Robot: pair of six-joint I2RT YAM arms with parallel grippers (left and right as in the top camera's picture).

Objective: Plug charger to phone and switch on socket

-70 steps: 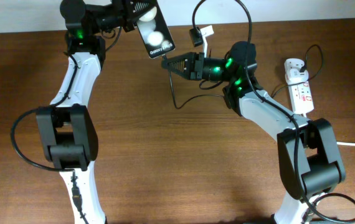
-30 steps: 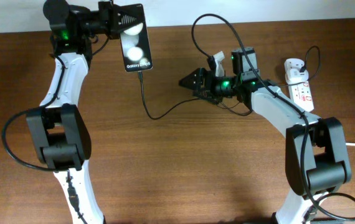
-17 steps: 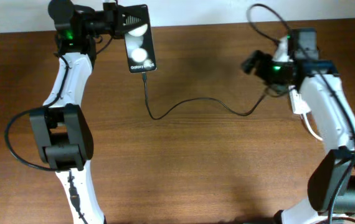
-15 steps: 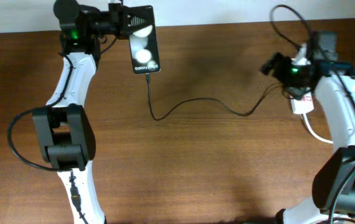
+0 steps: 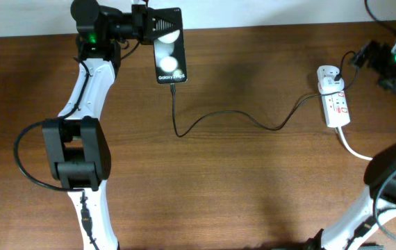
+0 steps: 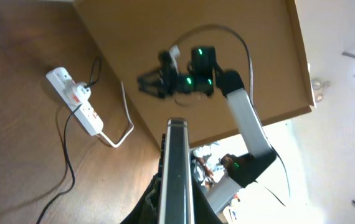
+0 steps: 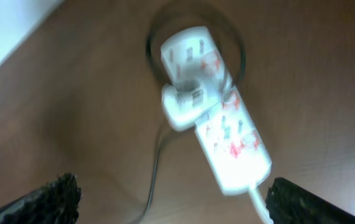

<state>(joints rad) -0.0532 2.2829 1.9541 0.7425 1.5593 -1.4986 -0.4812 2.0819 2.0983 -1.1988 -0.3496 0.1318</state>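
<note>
So the small black glossy smartphone [image 5: 169, 47] was up by the far edge of the brown wooden desk [image 5: 240, 187], left of the middle. Its screen faced up and the "Galaxy" end pointed toward the near edge. The left jaws were clamped on its far end; the left wrist cam only showed the phone edge-on, squeezed between them. The thin black charger cable [image 5: 226, 113] met the phone's near end, ran toward the middle of the desk, then curved right and up to a white plug adapter [image 5: 328, 75]. That adapter sat in the far end of the long white power strip with red marks [image 5: 338, 105], which lay close to the right edge, near the far right corner. A thick white cord [image 5: 354, 147] left the strip's near end and ran off toward the right edge. The right jaws were wide apart with nothing in them, up at the far right corner, clear of the strip. The right wrist view was blurry, so I couldn't tell how the switches stood.
</note>
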